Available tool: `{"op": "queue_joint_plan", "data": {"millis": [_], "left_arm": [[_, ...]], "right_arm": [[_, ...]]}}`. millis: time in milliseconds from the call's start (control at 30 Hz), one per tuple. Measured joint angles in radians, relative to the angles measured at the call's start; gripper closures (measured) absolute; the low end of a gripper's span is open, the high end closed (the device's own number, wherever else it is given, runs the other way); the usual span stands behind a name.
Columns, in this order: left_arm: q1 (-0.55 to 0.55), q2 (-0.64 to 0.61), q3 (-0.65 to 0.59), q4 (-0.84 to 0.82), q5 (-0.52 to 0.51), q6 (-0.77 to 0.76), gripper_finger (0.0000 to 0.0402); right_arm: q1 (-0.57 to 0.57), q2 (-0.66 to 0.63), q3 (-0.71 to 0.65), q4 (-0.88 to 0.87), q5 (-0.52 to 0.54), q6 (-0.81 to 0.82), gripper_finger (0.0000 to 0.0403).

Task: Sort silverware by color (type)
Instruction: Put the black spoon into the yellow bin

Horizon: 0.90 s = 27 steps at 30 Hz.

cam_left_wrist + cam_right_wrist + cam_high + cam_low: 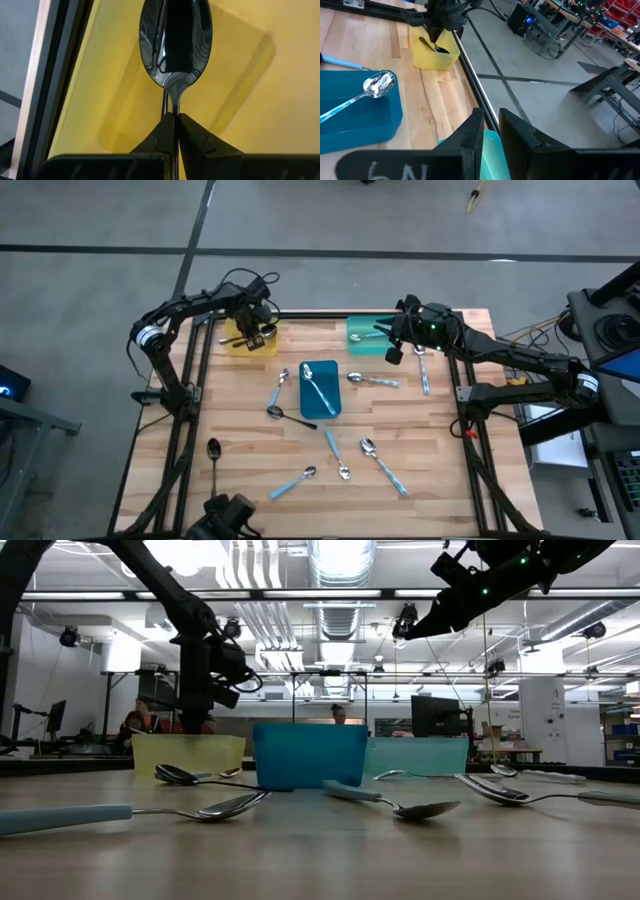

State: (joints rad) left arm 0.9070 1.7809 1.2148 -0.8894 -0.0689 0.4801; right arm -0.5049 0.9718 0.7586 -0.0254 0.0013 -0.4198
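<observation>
Your left gripper (175, 117) is clamped tight on the thin neck of a dark, glossy metal spoon (175, 45), suspended over the yellow plastic tray (262, 345) at the far left of the wooden surface (420, 430). Your right gripper (491, 122) hangs above the teal plastic tray (358, 330), fingers narrowly parted, nothing visibly held. Judged rigid, light and slick, these spoons warrant a grip at the slim neck or handle, not the curved bowl. Remaining blue-handled spoons (385, 465) lie scattered nearer the front.
</observation>
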Motion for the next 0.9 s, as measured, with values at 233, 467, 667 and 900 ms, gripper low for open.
{"op": "queue_joint_plan", "data": {"millis": [233, 467, 667, 900], "left_arm": [[0.000, 0.001, 0.000, 0.016, 0.000, 0.000, 0.0401], [0.000, 0.001, 0.000, 0.040, 0.000, 0.000, 0.0401], [0.000, 0.001, 0.000, 0.070, 0.001, -0.014, 0.0401], [0.000, 0.001, 0.000, 0.063, 0.001, -0.018, 0.0401]], "right_arm": [[0.000, 0.000, 0.000, 0.000, 0.000, 0.000, 0.0351], [0.000, 0.000, 0.000, 0.000, 0.000, 0.000, 0.0351], [0.000, 0.000, 0.000, 0.000, 0.000, 0.000, 0.0351], [0.000, 0.000, 0.000, 0.000, 0.000, 0.000, 0.0351]]}}
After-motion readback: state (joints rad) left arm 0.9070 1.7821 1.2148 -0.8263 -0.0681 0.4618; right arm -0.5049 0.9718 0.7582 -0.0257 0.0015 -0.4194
